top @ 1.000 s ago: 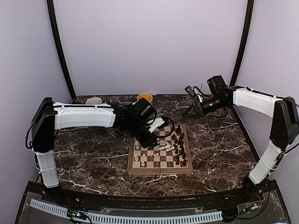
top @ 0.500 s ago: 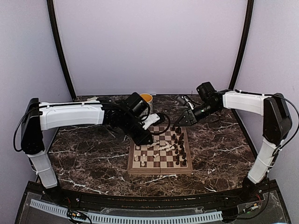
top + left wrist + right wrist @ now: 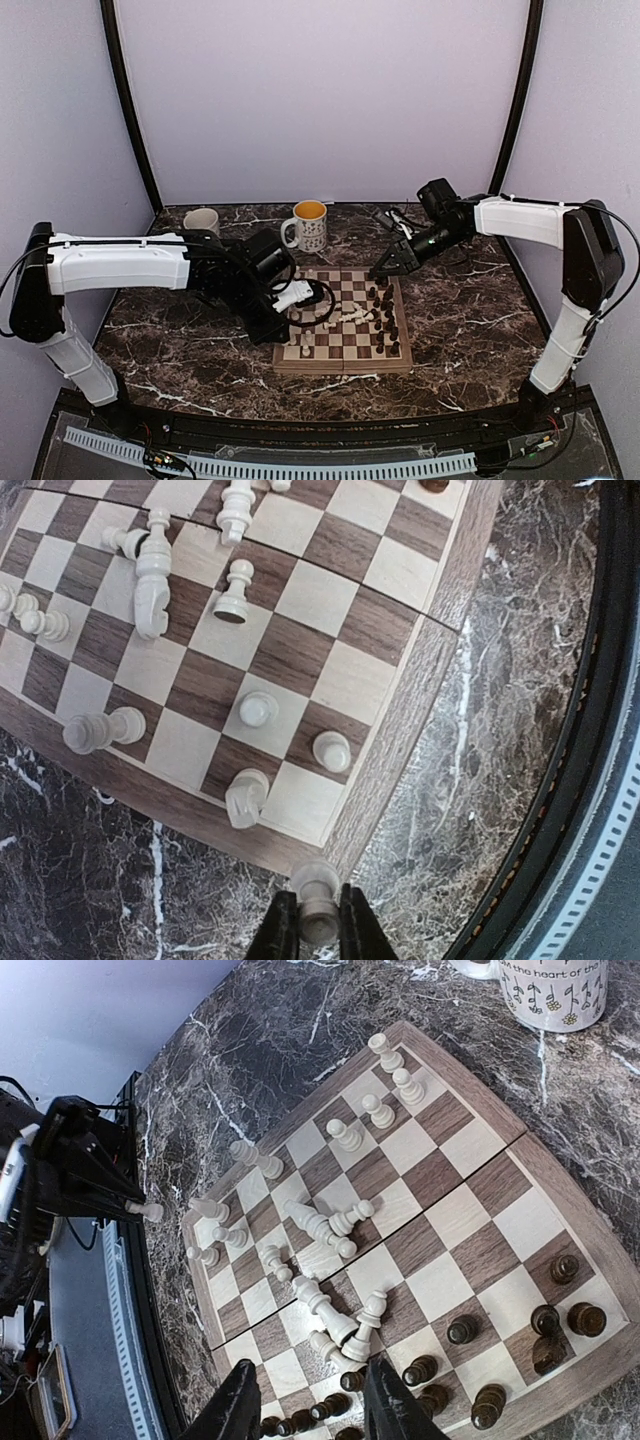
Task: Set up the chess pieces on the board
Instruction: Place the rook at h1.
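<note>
The board [image 3: 340, 368] lies mid-table with cream-white chess pieces [image 3: 350, 315] toppled in its middle and dark pieces [image 3: 385, 310] crowded along its right side. My left gripper [image 3: 277, 335] hangs just off the board's near-left corner. In the left wrist view the left gripper [image 3: 318, 932] is shut on a white piece [image 3: 316, 882] above the brown border's edge. My right gripper [image 3: 385, 268] hovers at the far-right corner. Seen from its wrist, the right gripper [image 3: 312, 1410] is open and empty over dark pieces [image 3: 480, 1370] and fallen white ones [image 3: 330, 1310] on the board [image 3: 457, 1094].
A white mug with a yellow inside [image 3: 308, 225] stands just behind the board's far-left corner, and it shows as a patterned mug [image 3: 555, 995] in the right wrist view. A grey mug [image 3: 202, 220] sits further left. A black rail [image 3: 600, 730] runs along the near table edge.
The left arm has swung from the board's far-left part toward the near-left corner, carrying the white piece. The right gripper has dropped down and left to the board's far-right corner.
</note>
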`<state>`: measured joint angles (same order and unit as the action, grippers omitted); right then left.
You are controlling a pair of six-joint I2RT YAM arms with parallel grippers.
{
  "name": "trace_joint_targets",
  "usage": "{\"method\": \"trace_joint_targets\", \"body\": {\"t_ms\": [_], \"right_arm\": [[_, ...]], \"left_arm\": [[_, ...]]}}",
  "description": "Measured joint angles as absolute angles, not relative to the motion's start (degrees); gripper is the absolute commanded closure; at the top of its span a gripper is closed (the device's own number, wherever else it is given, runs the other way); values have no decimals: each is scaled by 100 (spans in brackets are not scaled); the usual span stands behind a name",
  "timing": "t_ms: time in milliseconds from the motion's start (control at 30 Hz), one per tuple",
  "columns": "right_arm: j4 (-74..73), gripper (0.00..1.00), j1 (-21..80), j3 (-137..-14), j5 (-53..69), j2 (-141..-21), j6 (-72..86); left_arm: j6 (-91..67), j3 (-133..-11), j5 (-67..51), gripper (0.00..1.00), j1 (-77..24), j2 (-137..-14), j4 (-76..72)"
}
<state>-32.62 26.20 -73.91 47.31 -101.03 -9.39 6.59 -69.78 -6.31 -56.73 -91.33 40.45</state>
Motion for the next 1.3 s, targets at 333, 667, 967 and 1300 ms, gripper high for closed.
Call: {"method": "trace_joint_targets", "body": {"t_ms": [333,667,967,1300], "right_arm": [[-3271,64,2620,-7391,4644,-10103,-1007],[-3297,64,2620,-7391,4646,-10103,-1048],[-3306,64,2622,-7391,4646,-10106,-1059],[-3317,64,2622,-7391,4646,-10132,-1068]], "left_arm": [[687,-7013,-355,89,-5763,-9734,3977],[711,-7087,-379,89,-5857,-10044,3817],[751,-7129,-370,87,-5878,-10200,3736],[738,-7129,-355,70,-5881,-10200,3795]]}}
